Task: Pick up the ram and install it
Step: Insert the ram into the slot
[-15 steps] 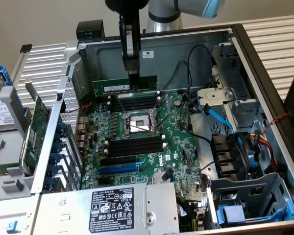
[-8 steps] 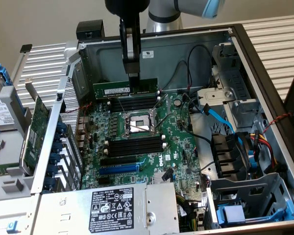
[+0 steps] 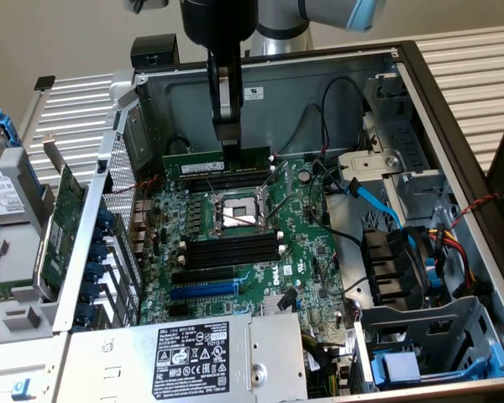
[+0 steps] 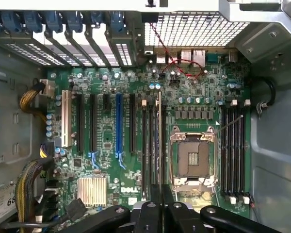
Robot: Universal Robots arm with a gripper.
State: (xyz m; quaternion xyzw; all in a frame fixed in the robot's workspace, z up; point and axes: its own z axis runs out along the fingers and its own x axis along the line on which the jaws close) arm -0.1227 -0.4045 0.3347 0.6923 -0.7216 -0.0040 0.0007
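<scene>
**Figure. Ram held over its slots.** The gripper (image 3: 229, 144) reaches straight down into the open case (image 3: 454, 126), its jaws closed on the top edge of the ram (image 3: 193, 161) near the middle of its length. Gripping near the middle probably keeps the stick level and leaves both ends free for the slot clips. The ram stands on edge, long side parallel to the slots (image 3: 227, 178) on the near side of the socket (image 3: 235, 210), so that its lower edge faces them. It is still held well above the board; it has not entered a slot. In the wrist view the ram (image 4: 159, 145) appears edge-on as a thin line running from the gripper (image 4: 161, 213) along this bank, between the socket and the expansion slots, which suggests close alignment. The second bank (image 3: 231, 249), on the other side of the socket, is bare. A larger green card (image 3: 63, 218) sits outside the case, at the exterior view's left.
</scene>
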